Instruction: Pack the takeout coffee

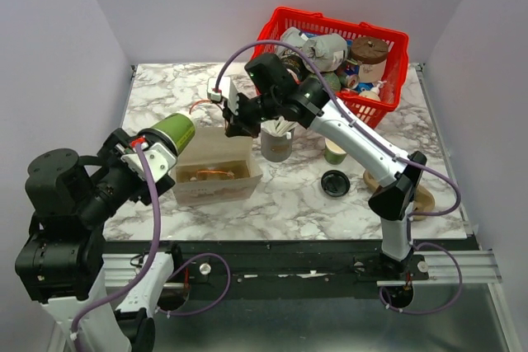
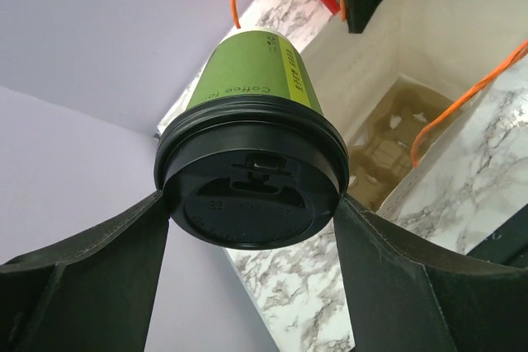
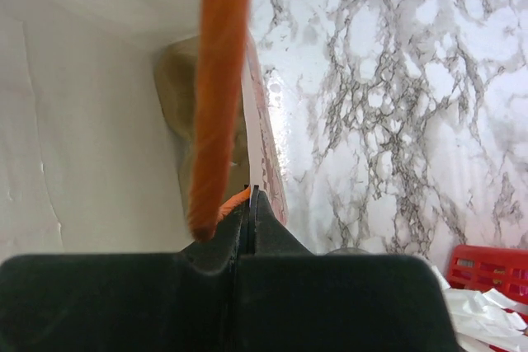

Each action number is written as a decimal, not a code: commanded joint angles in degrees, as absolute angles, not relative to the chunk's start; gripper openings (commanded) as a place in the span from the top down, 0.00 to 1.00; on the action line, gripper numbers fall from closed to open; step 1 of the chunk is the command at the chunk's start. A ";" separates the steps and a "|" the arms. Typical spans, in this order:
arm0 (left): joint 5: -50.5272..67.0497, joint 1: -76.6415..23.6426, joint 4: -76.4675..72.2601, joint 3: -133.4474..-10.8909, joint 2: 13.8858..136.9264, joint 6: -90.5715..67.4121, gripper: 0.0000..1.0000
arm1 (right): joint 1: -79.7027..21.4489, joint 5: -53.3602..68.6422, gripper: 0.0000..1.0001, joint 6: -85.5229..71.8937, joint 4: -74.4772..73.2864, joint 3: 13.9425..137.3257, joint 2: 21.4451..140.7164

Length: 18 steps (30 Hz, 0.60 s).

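we see the left end effector [image 1: 153, 146] spread wide around the black lid of the takeout coffee [image 1: 175, 130], holding it in the air, tipped on its side, just left of the paper bag [image 1: 216, 175]. the bag stands open on the desk [image 1: 289, 204]. the right end effector [image 1: 239, 126] is pinched flat on the bag's far rim, beside the orange handle [image 3: 219, 80].

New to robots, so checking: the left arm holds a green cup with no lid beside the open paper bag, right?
Not quite: the green cup has a black lid, as the left wrist view shows. The left arm does hold it beside the open paper bag.
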<state>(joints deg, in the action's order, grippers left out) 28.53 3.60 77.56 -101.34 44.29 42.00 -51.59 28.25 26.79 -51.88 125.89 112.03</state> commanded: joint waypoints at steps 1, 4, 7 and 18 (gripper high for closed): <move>29.52 3.25 87.01 -98.00 45.70 40.96 1.00 | -51.68 27.34 0.99 28.91 -49.05 129.72 113.64; 33.21 3.25 86.92 -96.24 46.67 41.92 1.00 | -51.68 27.07 0.99 29.53 -47.82 130.16 113.64; 34.89 3.25 86.92 -94.57 47.63 43.24 1.00 | -51.85 26.63 0.99 29.44 -47.72 131.13 114.34; 31.99 2.99 86.92 -91.76 52.29 53.42 1.00 | -53.00 24.87 0.99 31.29 -47.90 130.35 113.82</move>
